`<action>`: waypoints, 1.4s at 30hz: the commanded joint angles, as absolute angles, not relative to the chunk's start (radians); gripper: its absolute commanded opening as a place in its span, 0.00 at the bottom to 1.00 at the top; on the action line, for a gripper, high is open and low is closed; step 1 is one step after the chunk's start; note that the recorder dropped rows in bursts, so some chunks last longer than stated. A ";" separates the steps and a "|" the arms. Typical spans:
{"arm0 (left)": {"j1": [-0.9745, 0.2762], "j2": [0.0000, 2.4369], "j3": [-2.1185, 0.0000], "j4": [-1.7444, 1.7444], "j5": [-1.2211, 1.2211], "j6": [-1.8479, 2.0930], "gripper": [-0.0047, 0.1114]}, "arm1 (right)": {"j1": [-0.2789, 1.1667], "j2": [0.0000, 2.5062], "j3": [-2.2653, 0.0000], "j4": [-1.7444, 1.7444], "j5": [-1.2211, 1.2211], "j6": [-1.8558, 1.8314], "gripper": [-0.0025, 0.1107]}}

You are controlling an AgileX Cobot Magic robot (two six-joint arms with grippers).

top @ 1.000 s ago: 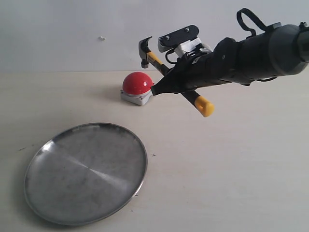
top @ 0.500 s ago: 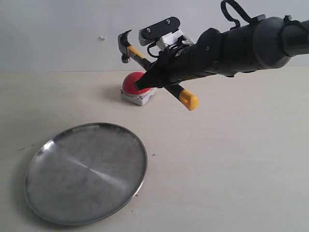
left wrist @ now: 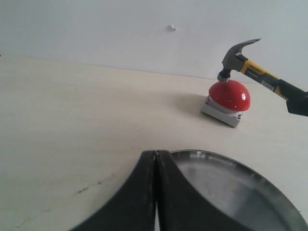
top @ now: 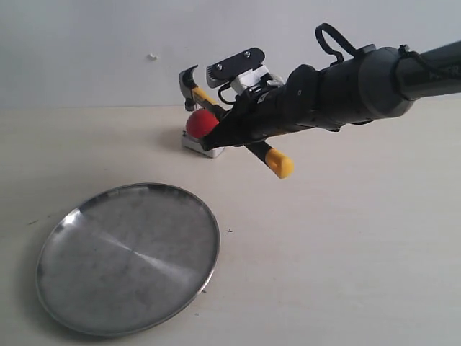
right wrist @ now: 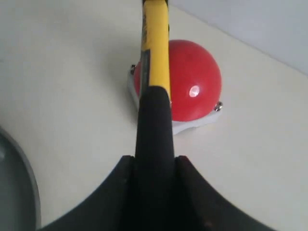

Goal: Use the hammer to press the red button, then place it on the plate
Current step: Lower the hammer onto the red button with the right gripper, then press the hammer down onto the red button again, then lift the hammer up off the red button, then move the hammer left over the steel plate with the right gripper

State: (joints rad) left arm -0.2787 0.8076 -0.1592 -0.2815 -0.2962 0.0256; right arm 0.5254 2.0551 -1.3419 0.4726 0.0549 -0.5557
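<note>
My right gripper (top: 229, 128) (right wrist: 154, 161) is shut on the hammer's black handle (right wrist: 154, 130). The hammer (top: 216, 104) slants down over the red button (top: 200, 122), its yellow end (top: 281, 167) sticking out toward the near side. In the left wrist view the dark steel head (left wrist: 234, 57) meets the top of the red dome (left wrist: 230, 95) on its light-grey base (left wrist: 221, 113). The silver plate (top: 130, 256) lies flat at the front left, nothing on it. My left gripper (left wrist: 156, 155) is shut on nothing, held high over the table, away from the plate.
The pale tabletop (top: 346, 245) stretches around the plate and button. A light wall (top: 86, 50) rises behind the table, with a small white speck (top: 152, 55) on it.
The right arm swung left and then down with the hammer. Its head went from high beside the button to resting on the red dome.
</note>
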 commanded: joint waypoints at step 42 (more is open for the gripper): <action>-0.278 0.802 -0.155 -0.279 -0.299 0.023 0.04 | 0.528 1.744 -1.305 0.636 0.256 -0.608 0.02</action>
